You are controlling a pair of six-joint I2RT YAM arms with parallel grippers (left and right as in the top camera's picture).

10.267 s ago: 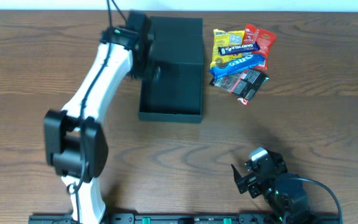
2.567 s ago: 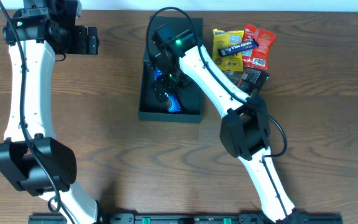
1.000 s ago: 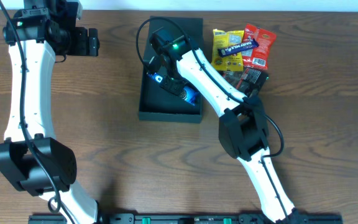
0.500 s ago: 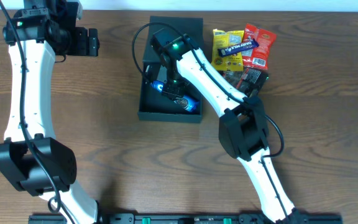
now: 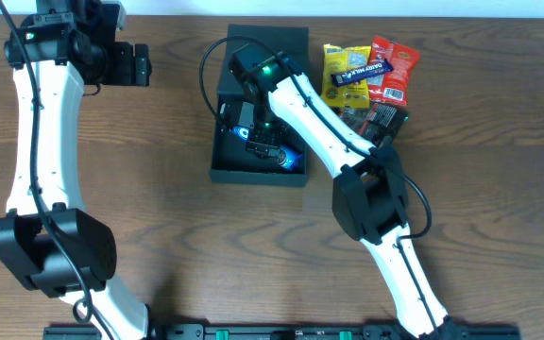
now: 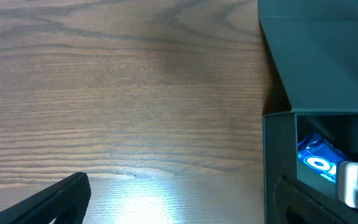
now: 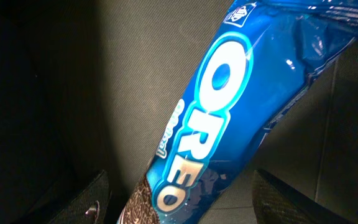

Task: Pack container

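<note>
Hanging above Oreo packet (image 5: 291, 158) inside container (image 5: 258, 176): right end effector (image 5: 264, 142).

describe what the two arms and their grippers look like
Both arms have white tubular links and bulky black joint housings. A thin black cable runs along the left arm; a cable loop arcs beside the wrist of the right arm, where a green light glows. The left gripper and right gripper are black.
</note>
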